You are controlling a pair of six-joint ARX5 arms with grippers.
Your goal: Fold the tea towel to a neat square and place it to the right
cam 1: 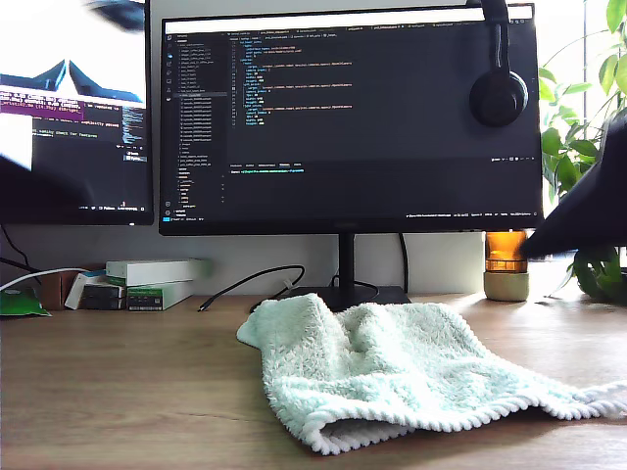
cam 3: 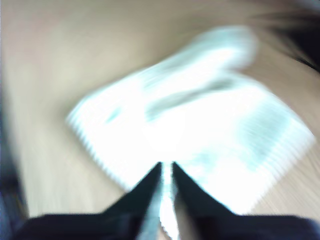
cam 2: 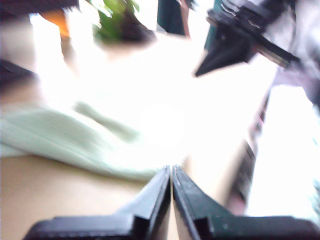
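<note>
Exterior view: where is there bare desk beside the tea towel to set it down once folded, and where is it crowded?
Most bare desk lies on the exterior view's left, between the tea towel and the boxes by the wall. On the exterior view's right, the towel's hem runs to the frame edge, with a candle jar and plant behind; that side is crowded.

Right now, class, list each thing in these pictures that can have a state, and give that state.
tea towel: lying rumpled on the desk, not folded square
my first pincer: shut, holding nothing
my second pincer: nearly shut, over the towel, blurred
monitor: switched on, showing code
headphones: hanging on the monitor's corner
</note>
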